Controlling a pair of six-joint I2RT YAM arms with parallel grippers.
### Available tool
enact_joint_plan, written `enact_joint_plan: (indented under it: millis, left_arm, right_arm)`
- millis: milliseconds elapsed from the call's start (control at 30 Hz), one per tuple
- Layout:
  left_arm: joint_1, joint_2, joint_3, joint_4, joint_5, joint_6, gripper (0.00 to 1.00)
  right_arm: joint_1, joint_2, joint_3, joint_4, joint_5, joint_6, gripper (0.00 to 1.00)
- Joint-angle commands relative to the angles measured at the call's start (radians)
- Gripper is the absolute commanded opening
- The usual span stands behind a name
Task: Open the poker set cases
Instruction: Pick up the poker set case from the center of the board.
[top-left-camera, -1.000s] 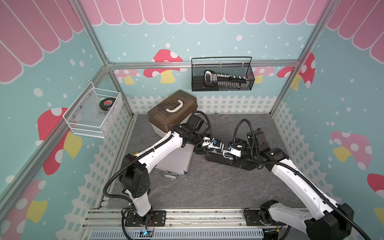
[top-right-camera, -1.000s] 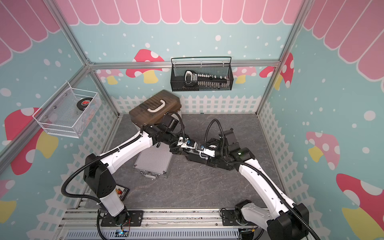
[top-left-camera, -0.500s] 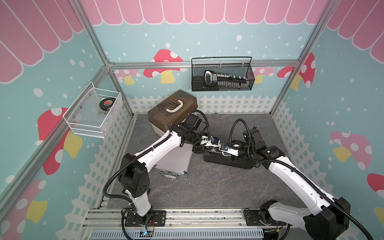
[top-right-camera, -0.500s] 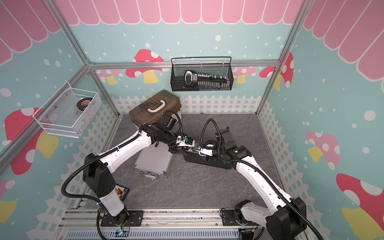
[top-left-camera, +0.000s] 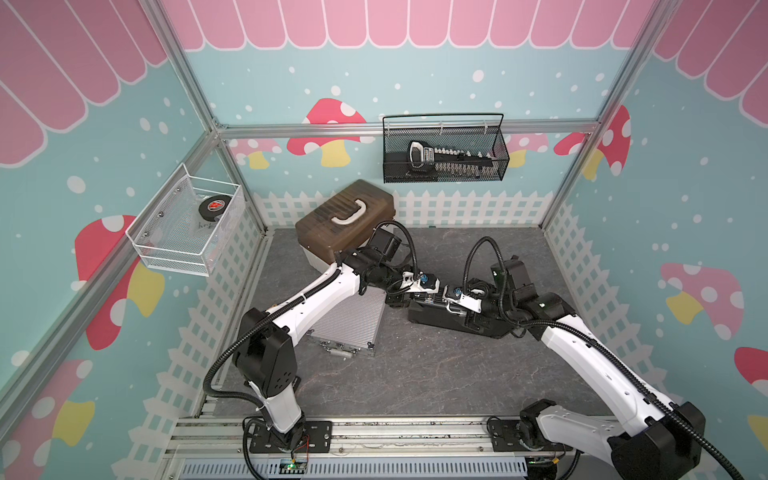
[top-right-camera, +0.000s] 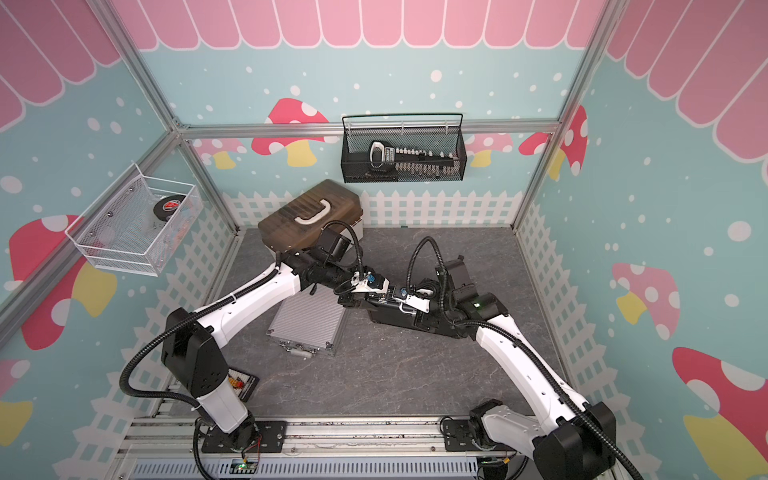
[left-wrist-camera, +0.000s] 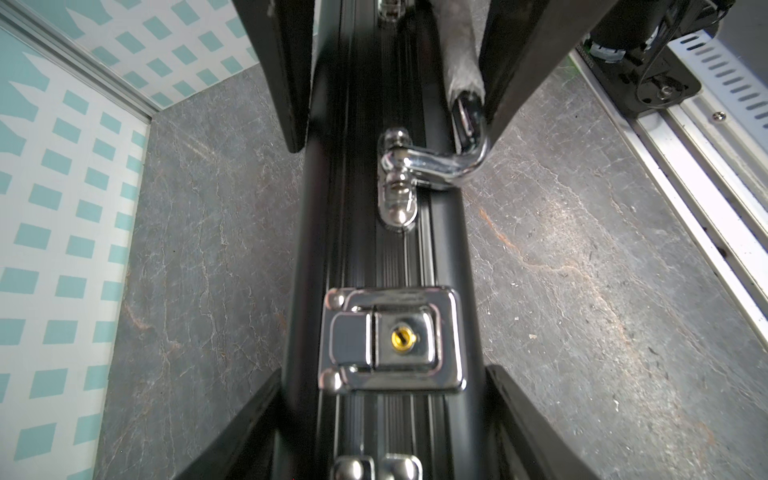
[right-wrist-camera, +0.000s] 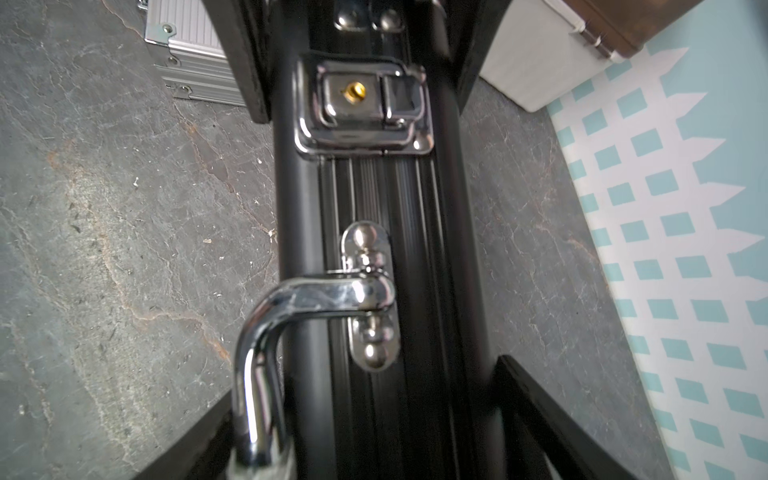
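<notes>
Jaws of the left gripper (left-wrist-camera: 386, 374) are pressed against both flat sides of the black case (top-left-camera: 457, 322). This case is held up on its thin edge near the middle of the grey floor (top-left-camera: 415, 374), with its shut latch (left-wrist-camera: 392, 338) and shiny handle (left-wrist-camera: 440, 166) turned up. The right gripper (top-left-camera: 454, 296) is set over the same edge from 3 o'clock with its jaws partly open, but the case is not yet squeezed by them. The silver case (top-left-camera: 353, 320) is laid flat and shut at 9 o'clock of the black one, with the brown-lidded box (top-left-camera: 345, 220) at its 12 o'clock.
</notes>
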Motion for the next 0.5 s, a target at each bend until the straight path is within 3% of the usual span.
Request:
enact_joint_plan:
  millis: [0,100,167,333,433,467]
  left_arm:
    - [0.008,-0.048,0.014,0.023,0.061,0.028,0.22]
    - [0.01,-0.043,0.011,0.024,0.071,0.026,0.22]
    - [0.014,-0.043,0.012,0.024,0.085,0.028,0.22]
    - [0.018,-0.035,0.015,0.034,0.118,0.016,0.24]
    - [0.018,-0.038,0.014,0.054,0.106,-0.007,0.35]
    - [0.018,-0.044,0.012,0.07,0.089,-0.027,0.45]
  right_arm:
    - [-0.021,0.002,0.023,-0.169,0.079,-0.001,0.77]
    - [-0.024,-0.008,0.029,-0.195,0.108,0.001,0.76]
    - [-0.024,-0.01,0.022,-0.187,0.11,-0.005,0.68]
    - [-0.024,0.02,0.019,-0.13,0.019,0.034,0.37]
    - [-0.025,0.034,0.022,-0.112,-0.001,0.048,0.16]
    - [-0.024,0.037,0.025,-0.114,0.0,0.053,0.09]
